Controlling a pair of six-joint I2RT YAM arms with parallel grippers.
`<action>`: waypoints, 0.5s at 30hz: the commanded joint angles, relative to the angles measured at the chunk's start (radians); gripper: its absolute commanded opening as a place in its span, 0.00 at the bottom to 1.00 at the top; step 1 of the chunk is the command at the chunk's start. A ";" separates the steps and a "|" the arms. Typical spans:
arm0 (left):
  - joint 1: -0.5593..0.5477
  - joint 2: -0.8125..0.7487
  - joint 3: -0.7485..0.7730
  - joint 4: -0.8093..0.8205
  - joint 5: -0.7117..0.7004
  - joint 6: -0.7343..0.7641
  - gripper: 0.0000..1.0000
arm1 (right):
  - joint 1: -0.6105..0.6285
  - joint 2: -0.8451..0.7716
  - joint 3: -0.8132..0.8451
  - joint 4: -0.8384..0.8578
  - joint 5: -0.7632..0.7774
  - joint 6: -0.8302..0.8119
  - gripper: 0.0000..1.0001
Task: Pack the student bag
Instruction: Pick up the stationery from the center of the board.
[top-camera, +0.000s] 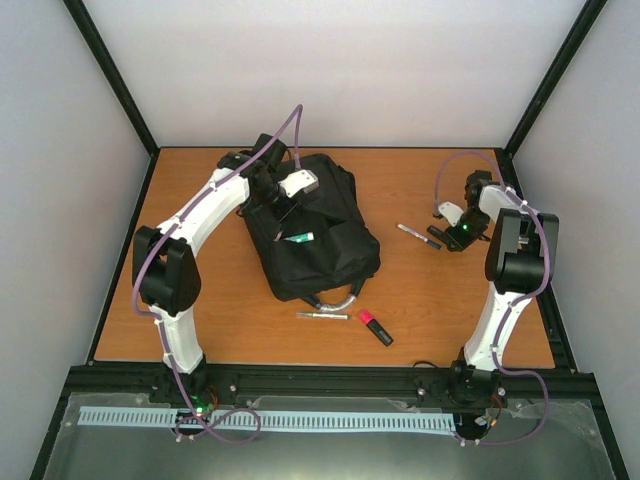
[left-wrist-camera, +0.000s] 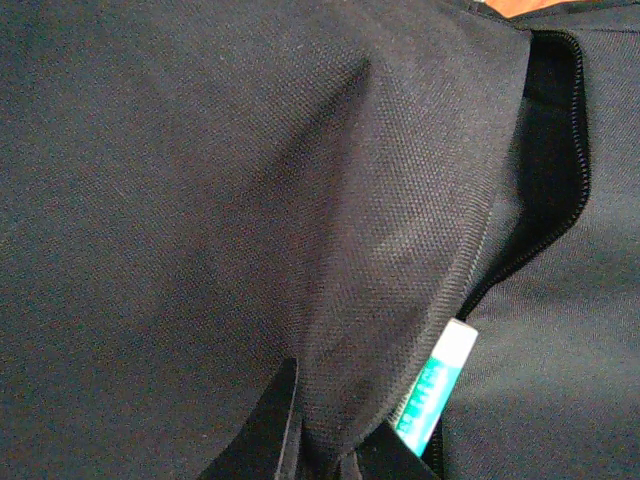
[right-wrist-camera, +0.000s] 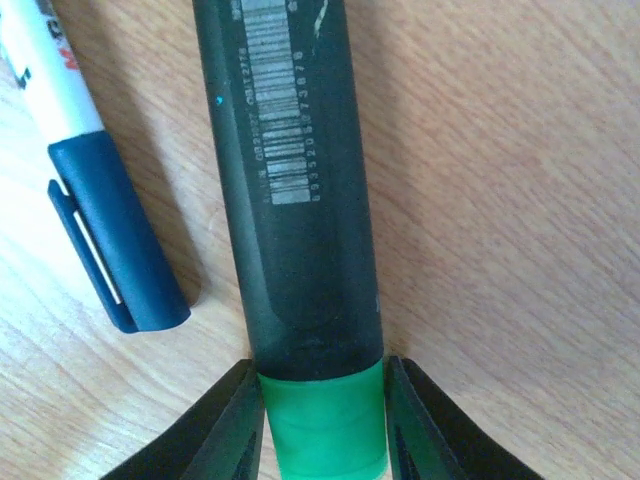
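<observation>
The student bag (top-camera: 320, 245), a black fabric backpack, lies at the middle of the table with its pocket zip open. My left gripper (top-camera: 285, 208) is shut on a fold of the bag's fabric (left-wrist-camera: 200, 200) at the pocket edge, holding it lifted (left-wrist-camera: 335, 410). A teal and white stick (left-wrist-camera: 437, 385) pokes out of the pocket (top-camera: 299, 238). My right gripper (top-camera: 455, 237) is down at the table on the right. Its jaws (right-wrist-camera: 320, 375) are closing around the green cap of a black highlighter (right-wrist-camera: 290, 200) that lies on the wood.
A white marker with a blue cap (right-wrist-camera: 110, 230) lies just left of the highlighter (top-camera: 418, 235). In front of the bag lie a thin pen (top-camera: 321, 315) and a pink-capped black highlighter (top-camera: 376, 327). The bag's grey loop handle (top-camera: 340, 298) faces the near edge.
</observation>
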 joint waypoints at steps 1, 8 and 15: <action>-0.010 -0.019 0.030 -0.004 0.072 0.018 0.01 | -0.008 0.000 -0.032 0.022 0.044 0.044 0.35; -0.011 -0.006 0.039 -0.002 0.075 0.015 0.01 | -0.008 -0.054 -0.107 0.090 0.106 0.080 0.33; -0.010 0.011 0.056 -0.006 0.076 0.010 0.01 | -0.008 -0.175 -0.038 0.040 -0.049 0.144 0.21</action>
